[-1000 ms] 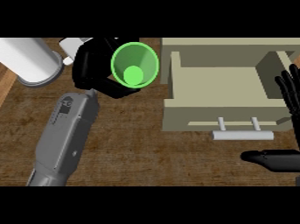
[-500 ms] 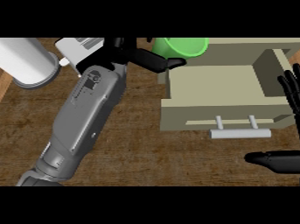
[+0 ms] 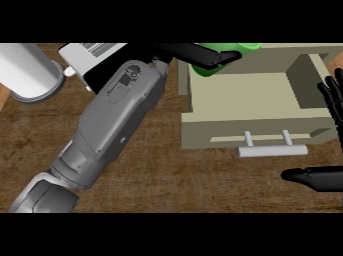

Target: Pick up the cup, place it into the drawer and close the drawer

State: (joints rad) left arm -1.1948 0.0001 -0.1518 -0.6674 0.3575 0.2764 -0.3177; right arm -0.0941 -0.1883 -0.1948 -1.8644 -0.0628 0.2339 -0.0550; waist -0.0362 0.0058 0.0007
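Observation:
A bright green cup is held at the top of the head view, over the back left corner of the open beige drawer. My left hand is shut on the cup, its black fingers wrapping the cup and hiding most of it. The grey left forearm stretches diagonally from the lower left. The drawer's inside shows bare, and its grey handle faces me. My right hand rests open at the right edge beside the drawer, fingers up and thumb out low.
A white cylinder lies at the top left on the dark wooden counter. A white box-like thing sits behind my left forearm.
My left arm has carried the green cup further right, from beside the drawer to over its back left corner. The right hand has stayed still.

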